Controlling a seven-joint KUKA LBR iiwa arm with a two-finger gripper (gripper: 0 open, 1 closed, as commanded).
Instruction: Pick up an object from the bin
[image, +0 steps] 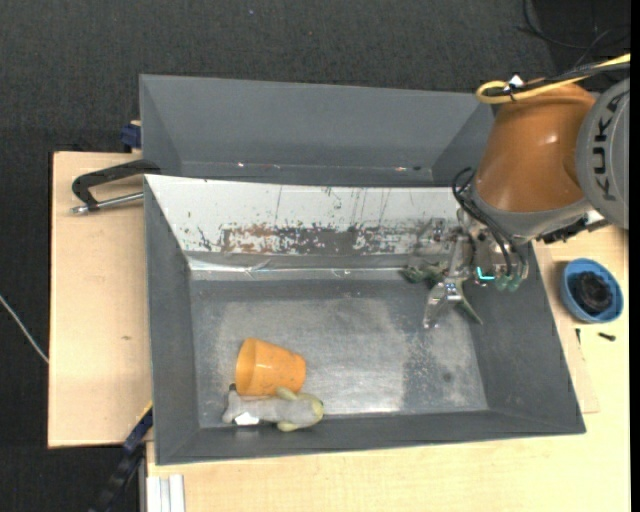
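In the bin (350, 345), near left, an orange cup (268, 368) lies on its side, touching a pale limp thing (275, 409) by the near wall. Far right, the gripper (451, 313) hangs at a greenish thing, well apart from both. Closing there would likely grab the greenish thing, and the cup could roll.

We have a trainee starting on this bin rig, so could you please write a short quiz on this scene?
1. True or false: the orange cup stands upright.
2. Where is the gripper? A) over the cup. B) at a greenish thing on the right of the bin, near the back wall. C) outside the bin.
3. What lies between the cup and the front wall?
Key: 1 false, it lies on its side. 2 B. 3 a pale crumpled thing.
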